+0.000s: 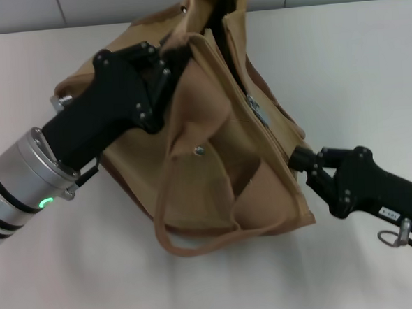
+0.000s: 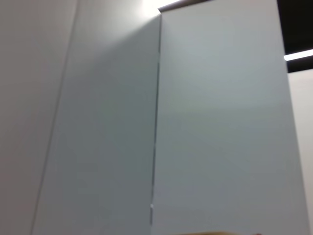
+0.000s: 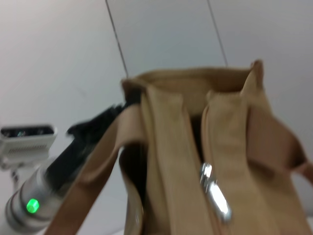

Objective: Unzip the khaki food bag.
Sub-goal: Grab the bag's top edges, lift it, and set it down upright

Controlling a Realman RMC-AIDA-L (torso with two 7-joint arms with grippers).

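The khaki food bag (image 1: 214, 175) lies tilted on the white table, one wide handle (image 1: 197, 240) looped toward the front and a small snap (image 1: 199, 151) on its pocket. Its silver zipper pull (image 1: 256, 111) sits about midway along the top, with a dark open gap beyond it toward the far end. My left gripper (image 1: 167, 62) is shut on the fabric at the bag's upper left edge. At the bag's right edge, my right gripper (image 1: 299, 160) is by the seam. The right wrist view shows the bag (image 3: 171, 161) and the pull (image 3: 215, 195) close up.
The white table (image 1: 354, 61) runs around the bag, with a grey panelled wall (image 2: 220, 122) behind it. My left arm (image 3: 39, 198), with its green light, shows beside the bag in the right wrist view.
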